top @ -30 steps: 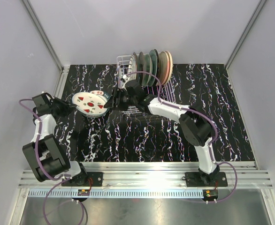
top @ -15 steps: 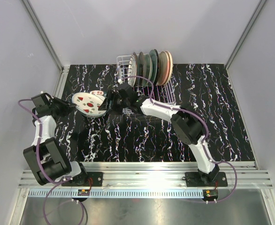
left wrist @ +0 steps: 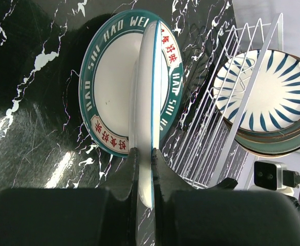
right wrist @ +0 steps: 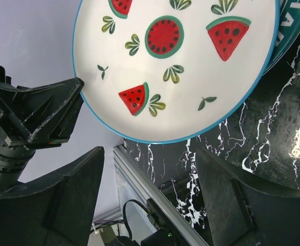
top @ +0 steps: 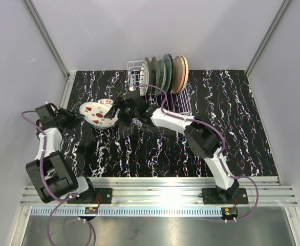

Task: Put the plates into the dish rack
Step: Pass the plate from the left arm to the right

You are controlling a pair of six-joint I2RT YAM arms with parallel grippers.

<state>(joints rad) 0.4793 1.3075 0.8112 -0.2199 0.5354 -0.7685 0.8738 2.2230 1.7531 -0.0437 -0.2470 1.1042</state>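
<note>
My left gripper (top: 74,117) is shut on the left rim of a white plate with red-green watermelon marks (top: 95,114) and holds it tilted above the table. In the left wrist view the plate (left wrist: 146,92) stands edge-on between the fingers (left wrist: 125,169). Under it a teal-rimmed plate with red letters (left wrist: 106,87) lies on the table. My right gripper (top: 115,110) is open at the plate's right side; in the right wrist view the watermelon plate (right wrist: 175,66) hangs just beyond its spread fingers (right wrist: 76,189). The white wire dish rack (top: 135,69) holds several upright plates (top: 165,72).
A blue-striped plate (left wrist: 262,97) stands nearest in the rack's wires (left wrist: 211,143). The black marbled table (top: 155,154) is edged by an aluminium rail (top: 155,187) in front and grey walls at the left and back.
My right gripper has moved slightly left at the right edge of the watermelon plate. The left gripper has kept hold of the plate, which tilted a little.
</note>
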